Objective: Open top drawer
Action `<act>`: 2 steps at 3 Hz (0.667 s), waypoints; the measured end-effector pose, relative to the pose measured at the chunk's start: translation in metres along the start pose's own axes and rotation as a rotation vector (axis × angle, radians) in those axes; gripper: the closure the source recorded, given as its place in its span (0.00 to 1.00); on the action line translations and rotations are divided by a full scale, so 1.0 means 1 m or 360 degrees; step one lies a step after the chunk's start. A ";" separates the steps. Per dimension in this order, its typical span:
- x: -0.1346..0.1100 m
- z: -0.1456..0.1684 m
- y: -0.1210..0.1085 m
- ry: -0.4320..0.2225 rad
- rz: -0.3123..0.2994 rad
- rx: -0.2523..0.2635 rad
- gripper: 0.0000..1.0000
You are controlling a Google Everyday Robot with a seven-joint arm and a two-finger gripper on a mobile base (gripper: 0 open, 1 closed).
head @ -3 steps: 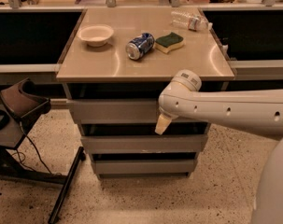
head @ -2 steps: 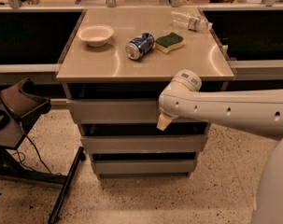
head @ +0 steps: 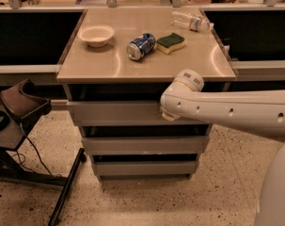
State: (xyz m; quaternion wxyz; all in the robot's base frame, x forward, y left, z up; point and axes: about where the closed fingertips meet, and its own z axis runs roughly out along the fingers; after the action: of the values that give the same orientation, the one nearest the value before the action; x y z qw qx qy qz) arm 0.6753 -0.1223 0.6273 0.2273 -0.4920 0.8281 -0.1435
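Observation:
The top drawer [head: 114, 113] is the widest of three grey handleless fronts under the tan tabletop [head: 109, 62], with a dark gap above it. My gripper [head: 168, 115] is at the end of the white arm [head: 226, 111] that reaches in from the right. It sits against the right part of the top drawer's front, near its lower edge, mostly hidden behind the wrist [head: 186, 84]. The two narrower drawers [head: 142, 145] lie below and look closed.
On the tabletop stand a white bowl [head: 97, 34], a blue can on its side [head: 140, 46], a green-and-yellow sponge [head: 170, 42] and a lying plastic bottle [head: 191, 20]. A dark stand with cables [head: 19, 108] is at the left on the speckled floor.
My gripper has partly closed, near the lower edge of the top drawer's front. The drawer front has not visibly moved.

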 end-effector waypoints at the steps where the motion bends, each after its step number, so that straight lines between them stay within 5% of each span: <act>1: -0.002 -0.006 -0.003 0.0000 0.0000 0.0000 0.89; 2: -0.002 -0.007 -0.004 0.0000 0.0000 0.0000 1.00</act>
State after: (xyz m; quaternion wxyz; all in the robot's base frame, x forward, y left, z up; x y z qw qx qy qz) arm 0.6752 -0.1223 0.6352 0.2273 -0.4919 0.8281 -0.1435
